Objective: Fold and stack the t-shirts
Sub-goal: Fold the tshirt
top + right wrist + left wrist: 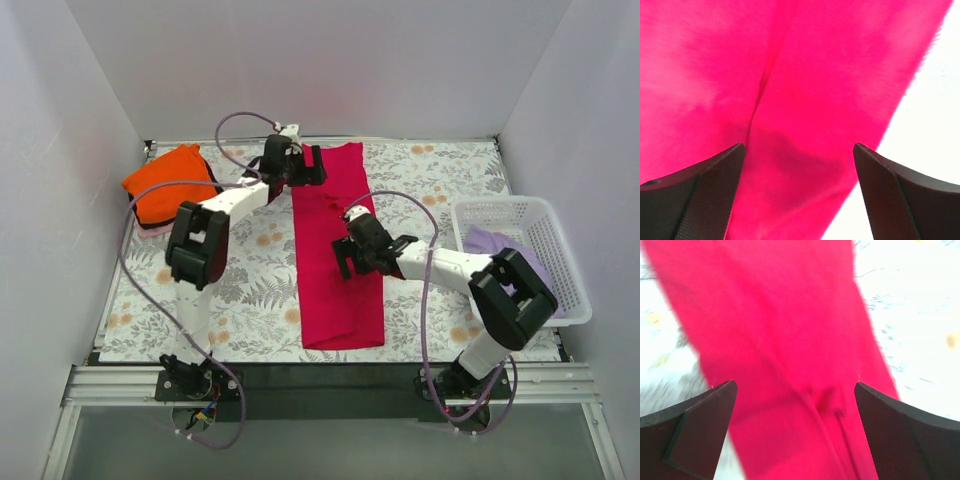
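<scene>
The crimson-magenta t-shirt (340, 290) lay folded into a long narrow strip down the middle of the flower-patterned counter (250, 290), one short end toward the arm bases and the other toward the back wall. The left pincer (795, 387) hung over the far end of that strip, its jaws spread wide and nothing between them. The right pincer (799, 147) was over the middle of the strip, near its right edge, likewise released, with only red cloth showing between its fingers (695, 195) (whether the tips touched the cloth could not be told). A crease ran lengthwise along the shirt under both.

Well to the left of the crimson shirt, by the far corner, the bright orange t-shirt (168, 180) sat folded on top of a pale pink one (152, 229), of which only an edge showed. To the right of the crimson shirt stood the white lattice basket (500, 204), with the lavender t-shirt (495, 243) bunched inside it.
</scene>
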Controlling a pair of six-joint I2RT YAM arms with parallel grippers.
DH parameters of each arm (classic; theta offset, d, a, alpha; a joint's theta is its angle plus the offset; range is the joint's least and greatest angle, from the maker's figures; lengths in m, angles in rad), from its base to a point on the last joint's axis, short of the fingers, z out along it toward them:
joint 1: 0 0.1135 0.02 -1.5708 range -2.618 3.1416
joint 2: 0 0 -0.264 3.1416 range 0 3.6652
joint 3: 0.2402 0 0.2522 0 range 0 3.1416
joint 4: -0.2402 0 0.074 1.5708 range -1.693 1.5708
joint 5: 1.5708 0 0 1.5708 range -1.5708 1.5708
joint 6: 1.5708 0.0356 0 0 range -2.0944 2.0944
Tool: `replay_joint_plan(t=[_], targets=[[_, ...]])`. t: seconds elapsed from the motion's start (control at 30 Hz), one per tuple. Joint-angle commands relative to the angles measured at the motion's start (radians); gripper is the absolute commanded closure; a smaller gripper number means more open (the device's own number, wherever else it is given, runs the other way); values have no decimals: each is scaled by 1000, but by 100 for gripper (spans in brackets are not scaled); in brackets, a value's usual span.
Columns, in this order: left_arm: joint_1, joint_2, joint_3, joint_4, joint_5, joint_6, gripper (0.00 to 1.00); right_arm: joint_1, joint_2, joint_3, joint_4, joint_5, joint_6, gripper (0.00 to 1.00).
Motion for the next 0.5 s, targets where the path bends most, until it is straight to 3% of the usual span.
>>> replay_joint_plan(t=[0.0, 0.03, 0.1, 0.27, 0.47], targets=[[-13, -377, -181, 156, -88, -17, 2, 8, -170, -8, -20, 45, -14, 18], [-16, -445, -330, 180, -113, -40, 2, 8, -204, -17, -22, 46, -11, 12], [-20, -632, -460, 215, -150, -60, 2, 13, -305, -56, -22, 49, -6, 5], [-81, -974, -863, 175, -195, -190, 2, 30, -474, -145, -68, -10, 43, 5], [-212, -1183, -1075, 53, -259, -308, 2, 37, -597, -252, -149, -99, 96, 6]])
